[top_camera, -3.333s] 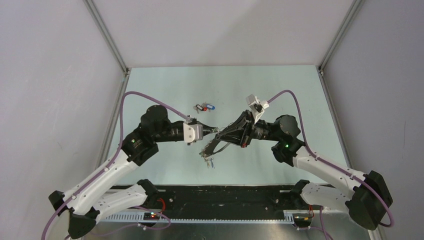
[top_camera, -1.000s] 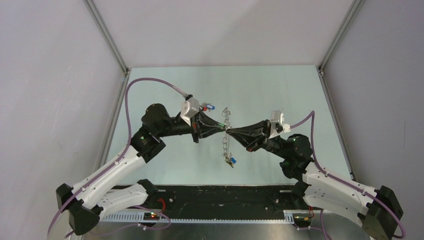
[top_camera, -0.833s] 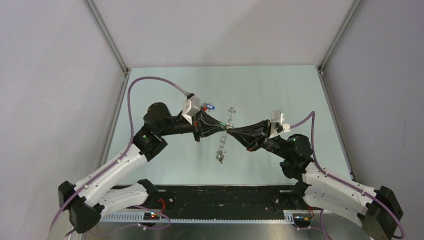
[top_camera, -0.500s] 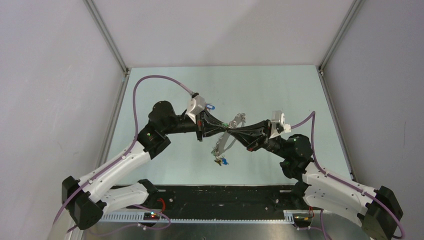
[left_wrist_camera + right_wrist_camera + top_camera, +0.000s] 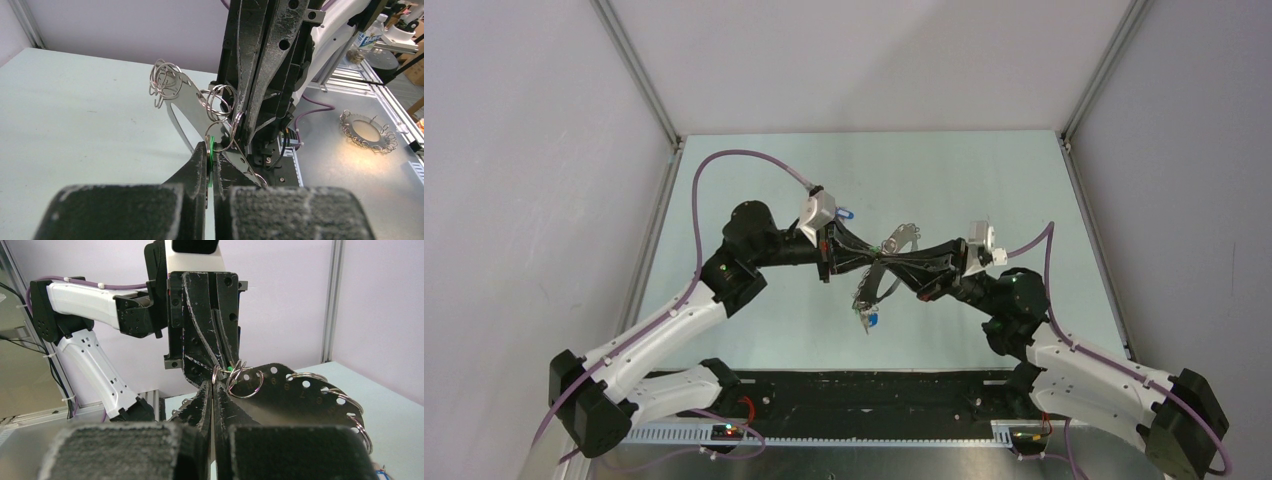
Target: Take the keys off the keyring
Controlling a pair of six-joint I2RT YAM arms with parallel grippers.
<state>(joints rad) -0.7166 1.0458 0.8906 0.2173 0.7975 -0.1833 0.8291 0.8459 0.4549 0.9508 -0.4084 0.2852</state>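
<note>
The keyring (image 5: 892,258) is a flat grey hoop with numbered holes, held in the air between both arms and tilted. Small silvery rings (image 5: 165,82) fringe its rim. A few keys (image 5: 868,318), one blue-headed, dangle from its lower end. My left gripper (image 5: 210,150) is shut on a green-headed key (image 5: 211,159) at the hoop's rim. My right gripper (image 5: 214,385) faces it tip to tip, shut on a small ring at the edge of the keyring (image 5: 300,395). The two tips almost touch above the table's middle.
A loose cluster of coloured-headed keys (image 5: 844,212) lies on the pale green table (image 5: 984,180) behind the left wrist, partly hidden. A second ringed hoop (image 5: 368,131) lies on a metal bench beyond the table. Grey walls enclose the table on three sides.
The hoop has turned from edge-on and upright to tilted, and its dangling keys swung left. The left arm shifted slightly right. Both grippers stayed shut, tip to tip.
</note>
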